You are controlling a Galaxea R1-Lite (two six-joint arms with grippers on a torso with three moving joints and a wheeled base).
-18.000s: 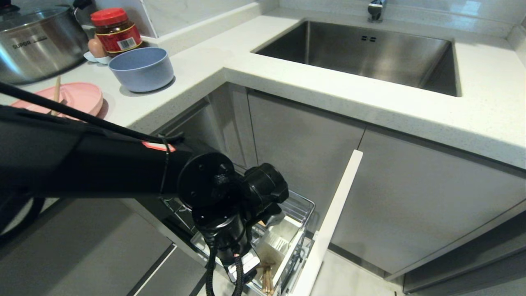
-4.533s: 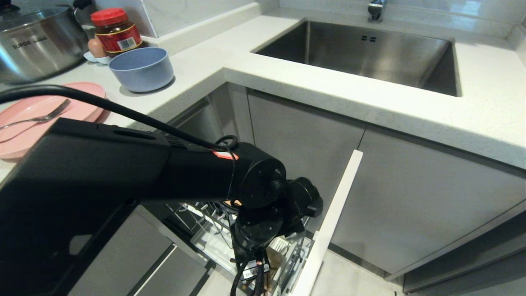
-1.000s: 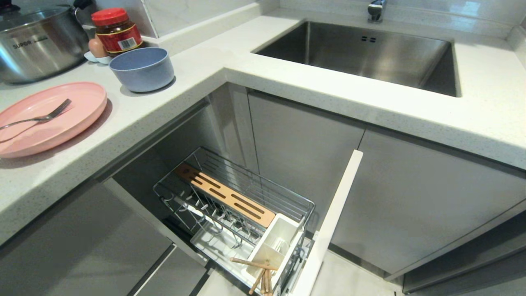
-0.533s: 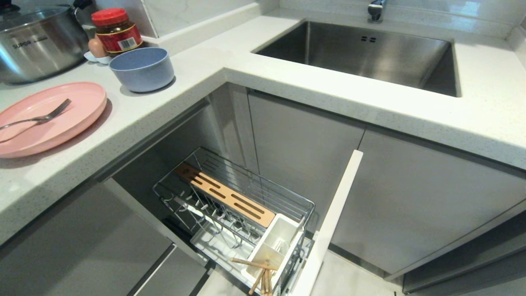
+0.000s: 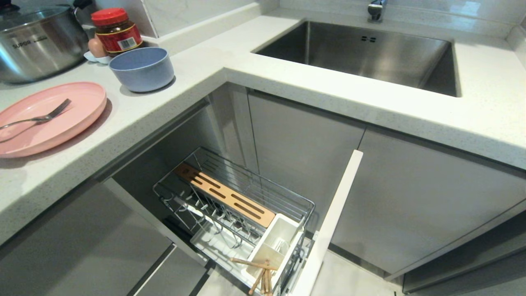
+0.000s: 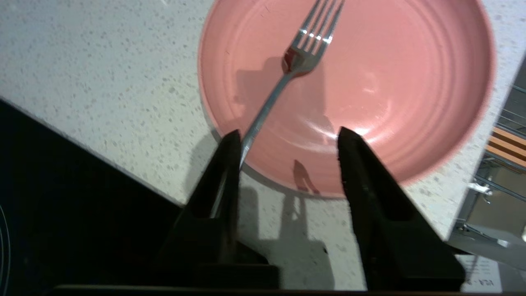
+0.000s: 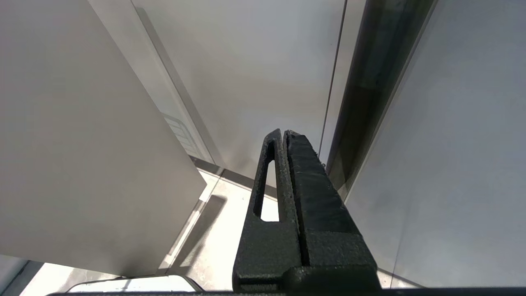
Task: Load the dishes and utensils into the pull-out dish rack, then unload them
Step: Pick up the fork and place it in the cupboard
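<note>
The left tool, spread, is held over the silver metal fork on the round pink plate, whose slim handle must be pinched next.

Left gripper — black fingers spread apart, nothing clamped between them, slanting downward in the left wrist view. Right gripper — fingers pressed flat together along their length, empty, the arm hanging low in the right wrist view. Neither arm shows in the head view.
</note>
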